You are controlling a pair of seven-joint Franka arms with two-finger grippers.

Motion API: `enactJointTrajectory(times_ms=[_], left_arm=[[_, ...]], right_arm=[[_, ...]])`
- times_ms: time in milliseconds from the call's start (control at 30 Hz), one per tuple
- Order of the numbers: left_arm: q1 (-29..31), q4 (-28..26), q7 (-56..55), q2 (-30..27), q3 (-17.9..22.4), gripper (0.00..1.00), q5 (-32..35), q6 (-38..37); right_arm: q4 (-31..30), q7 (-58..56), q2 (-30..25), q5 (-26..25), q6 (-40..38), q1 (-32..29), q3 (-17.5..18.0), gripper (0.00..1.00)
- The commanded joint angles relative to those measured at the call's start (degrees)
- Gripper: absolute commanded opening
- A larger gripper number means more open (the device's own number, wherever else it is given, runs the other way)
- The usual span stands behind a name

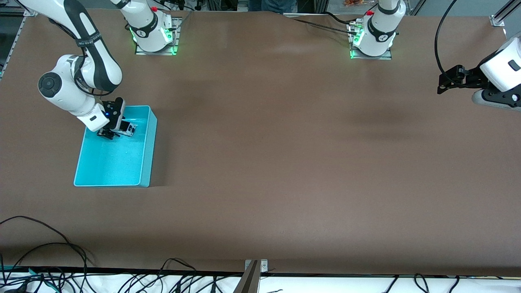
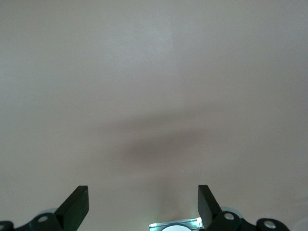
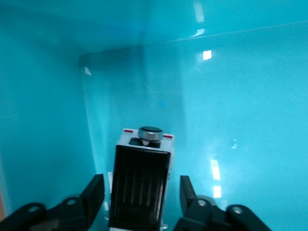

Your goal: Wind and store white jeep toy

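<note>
We see the right gripper released around the white jeep toy in the cyan bin; the left gripper waits released over bare surface.

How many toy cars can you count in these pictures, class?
1. The toy car lies inside the blue bin at the right arm's end, between the open fingers of the right gripper.

Small white plastic jeep toy with black roof, in the cyan bin.
It is seen near the bin's corner nearest the right arm's base, a grey spare wheel on its rear.
</note>
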Motion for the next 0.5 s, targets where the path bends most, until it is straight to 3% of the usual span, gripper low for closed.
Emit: enactJointTrajectory(times_ms=[0,200,467], left_arm=[[0.1,1.8,1.1,0.9,0.0,1.0,0.2,-1.4],[0.1,1.8,1.1,0.9,0.0,1.0,0.1,-1.4],[0.0,1.8,1.1,1.0,-0.1,1.0,0.1,-1.4]], right_arm=[[2.7,0.7,-2.3,0.6,-4.4,-0.4,0.1,1.0],[11.1,5.4,-3.1,4.6,-14.9,-0.3,0.0,1.0],[24.5,20.4,-3.6,4.9,-29.6,-0.3,0.3,1.0]])
